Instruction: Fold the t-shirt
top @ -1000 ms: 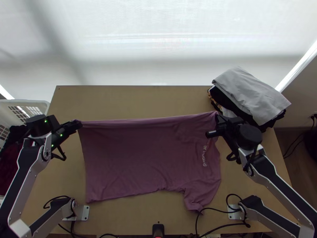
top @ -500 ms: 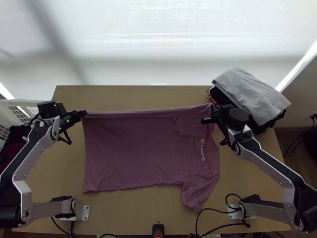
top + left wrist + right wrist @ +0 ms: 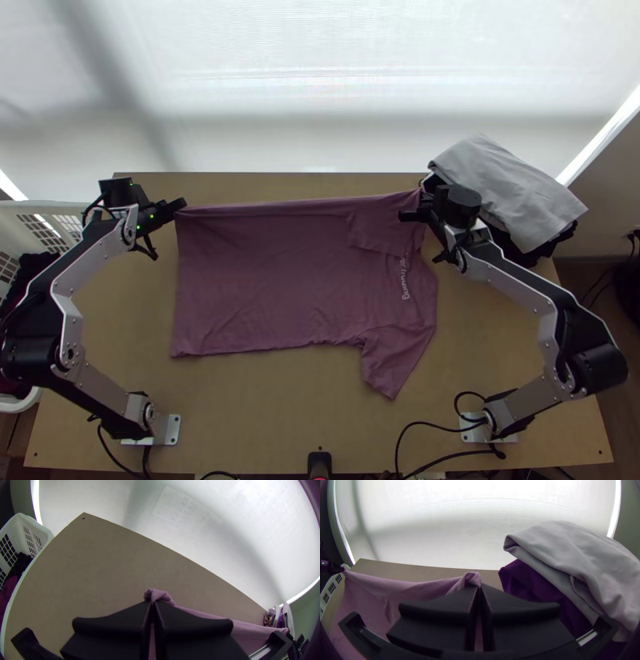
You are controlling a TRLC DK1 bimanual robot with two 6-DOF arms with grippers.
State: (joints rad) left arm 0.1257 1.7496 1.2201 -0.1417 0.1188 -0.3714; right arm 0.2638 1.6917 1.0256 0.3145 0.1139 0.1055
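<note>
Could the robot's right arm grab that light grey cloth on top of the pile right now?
Probably not as things stand: its flat black claw is shut on the mauve fabric t-shirt. Otherwise, the light grey folded cloth lies close by, seemingly unblocked.

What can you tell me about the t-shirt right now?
The t-shirt is dusty pink, soft-looking thin fabric with white lettering near its right end. It is spread over the table, lightly wrinkled, its far edge drawn nearly straight between the left gripper and right gripper, each pinching a corner. One sleeve points toward the near side.
</note>
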